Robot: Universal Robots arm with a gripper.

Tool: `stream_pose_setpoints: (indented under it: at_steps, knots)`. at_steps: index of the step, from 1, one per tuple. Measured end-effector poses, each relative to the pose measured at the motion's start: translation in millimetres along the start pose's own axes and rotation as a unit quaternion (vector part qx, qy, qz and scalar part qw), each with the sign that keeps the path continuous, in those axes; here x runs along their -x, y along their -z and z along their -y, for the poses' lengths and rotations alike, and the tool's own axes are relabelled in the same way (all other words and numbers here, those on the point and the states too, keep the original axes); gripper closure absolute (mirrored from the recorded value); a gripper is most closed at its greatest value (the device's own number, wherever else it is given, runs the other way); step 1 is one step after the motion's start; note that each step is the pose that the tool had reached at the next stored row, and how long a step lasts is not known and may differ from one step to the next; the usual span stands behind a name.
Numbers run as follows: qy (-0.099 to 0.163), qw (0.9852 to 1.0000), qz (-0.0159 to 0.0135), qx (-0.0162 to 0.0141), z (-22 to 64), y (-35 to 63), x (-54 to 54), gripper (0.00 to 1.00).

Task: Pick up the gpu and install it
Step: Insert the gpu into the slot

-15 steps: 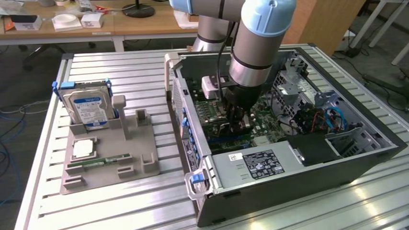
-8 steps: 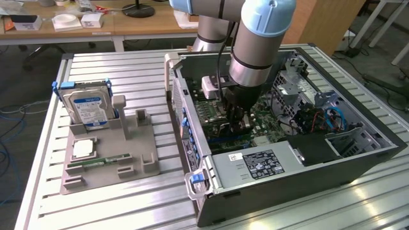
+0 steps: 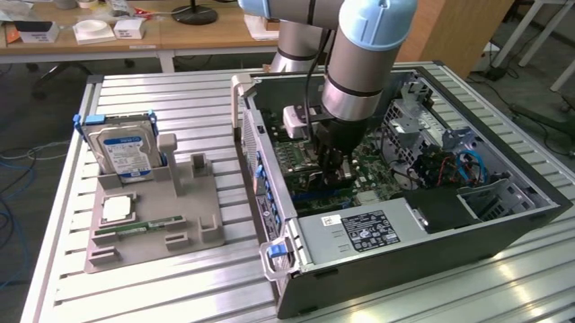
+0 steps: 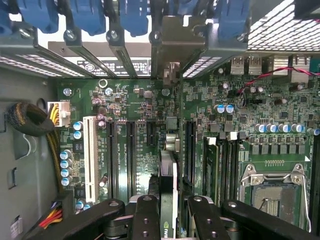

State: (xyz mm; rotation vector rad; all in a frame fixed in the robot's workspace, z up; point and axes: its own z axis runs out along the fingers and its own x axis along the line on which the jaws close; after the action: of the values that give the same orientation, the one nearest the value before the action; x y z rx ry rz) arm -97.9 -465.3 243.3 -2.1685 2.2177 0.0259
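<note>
We see the gpu (image 4: 168, 175) edge-on and upright, just over the long slots of the green motherboard (image 4: 125, 100). The claw (image 4: 170, 220) is clenched on it, one finger at each side. All this is inside the open case (image 3: 503, 229), which lies on the counter (image 3: 180, 289).
</note>
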Motion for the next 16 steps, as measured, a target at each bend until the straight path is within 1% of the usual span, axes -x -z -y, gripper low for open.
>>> stream_pose_setpoints:
  at_steps: [16]
  knots:
    - [-0.001, 1.0000, 0.0000, 0.0001, -0.1, 0.0, -0.4, 0.73]
